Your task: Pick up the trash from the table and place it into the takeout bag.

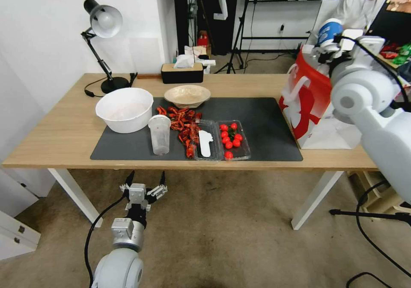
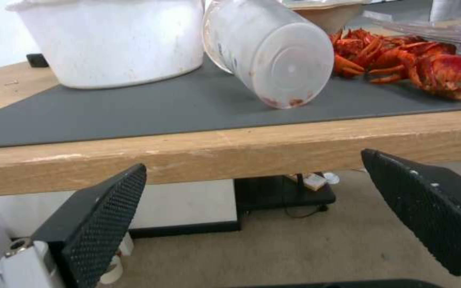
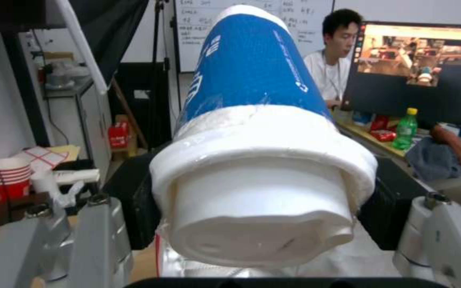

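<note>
Above the takeout bag [image 1: 309, 104] at the counter's [image 1: 51, 134] right end, my right gripper [image 1: 332, 44] has its jaws clenched on the white-and-blue cup [image 3: 257, 160], held w/ its blue body pointing up and away. Left gripper [image 1: 144, 179] hangs low in front of the counter edge, jaws released, nothing in them. On the grey mat [image 1: 265, 125]: clear plastic cup [image 1: 159, 134] on its side beside the large white bowl [image 1: 124, 108], beige bowl [image 1: 187, 95] behind, red shells [image 1: 182, 125] & tomato tray [image 1: 232, 139] nearby.

Blue-and-white cup [image 3: 257, 160] in right gripper [image 3: 257, 200]
</note>
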You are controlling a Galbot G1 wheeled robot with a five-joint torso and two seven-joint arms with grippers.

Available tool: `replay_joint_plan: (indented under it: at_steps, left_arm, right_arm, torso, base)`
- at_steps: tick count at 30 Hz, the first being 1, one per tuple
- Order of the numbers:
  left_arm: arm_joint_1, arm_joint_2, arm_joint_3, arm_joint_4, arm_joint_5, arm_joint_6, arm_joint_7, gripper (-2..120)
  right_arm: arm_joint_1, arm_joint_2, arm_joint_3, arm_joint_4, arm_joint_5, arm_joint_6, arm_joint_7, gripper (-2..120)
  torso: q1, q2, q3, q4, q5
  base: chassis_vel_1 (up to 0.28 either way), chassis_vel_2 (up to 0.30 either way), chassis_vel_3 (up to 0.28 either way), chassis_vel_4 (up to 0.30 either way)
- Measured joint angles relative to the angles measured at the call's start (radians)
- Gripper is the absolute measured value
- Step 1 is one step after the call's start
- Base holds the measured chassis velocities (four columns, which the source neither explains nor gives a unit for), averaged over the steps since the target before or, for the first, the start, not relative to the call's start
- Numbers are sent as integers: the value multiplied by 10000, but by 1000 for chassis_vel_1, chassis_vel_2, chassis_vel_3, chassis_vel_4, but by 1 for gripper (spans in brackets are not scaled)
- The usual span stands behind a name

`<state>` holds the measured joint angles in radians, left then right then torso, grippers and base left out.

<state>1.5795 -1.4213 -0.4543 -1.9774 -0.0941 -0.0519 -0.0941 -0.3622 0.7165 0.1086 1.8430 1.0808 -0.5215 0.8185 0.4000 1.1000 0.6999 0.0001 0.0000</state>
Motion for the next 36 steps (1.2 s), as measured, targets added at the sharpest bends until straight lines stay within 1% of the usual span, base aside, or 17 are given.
replay_joint_plan:
  at_steps: [3,6,13,14,16,17,18,20,32,36]
  left_arm:
    - [20,18,17,-37,2,0,-2,100]
    - [36,82,45,-46,1,0,-2,100]
    - [28,115,182,-46,1,-2,-2,100]
    - [26,111,208,-47,4,-2,-2,100]
    - [21,92,299,-53,25,-3,-2,100]
    - [21,92,299,-53,25,-3,-2,100]
    - [21,83,354,-64,38,-4,-1,100]
    - [37,98,406,-105,102,-14,14,100]
    - [134,82,367,-345,120,-22,22,100]
    - [165,75,339,-488,112,12,15,100]
  right_arm:
    - [-169,-133,291,4,39,1,38,68]
    - [-609,-329,802,11,430,-7,144,68]
    - [-1226,-508,1205,98,685,-36,127,69]
    - [-1313,-526,1257,119,706,-37,118,72]
    - [-1581,-583,1429,201,752,-38,93,84]
    - [-1581,-583,1429,201,752,-38,93,84]
    - [-1715,-621,1512,248,759,-45,92,92]
    - [-1865,-738,1631,327,779,-55,98,98]
    - [-2306,-969,1859,877,962,-11,152,100]
    - [-2379,-1044,1910,1068,1016,276,85,100]
  torso:
    - [0,0,0,2,0]
    - [-1,0,0,-3,3]
    - [-1,0,0,-2,4]
    - [0,0,0,0,3]
    - [0,0,1,0,1]
    - [0,0,1,0,1]
    - [0,0,0,-1,2]
    - [0,0,1,-1,1]
    - [-1,0,1,-1,0]
    - [-1,0,1,-2,1]
  base:
    - [0,0,0,0]
    - [0,0,0,0]
    - [0,0,0,0]
    - [0,0,0,0]
    - [0,0,0,0]
    - [0,0,0,0]
    - [0,0,0,0]
    - [0,0,0,0]
    - [0,0,0,0]
    - [0,0,0,0]
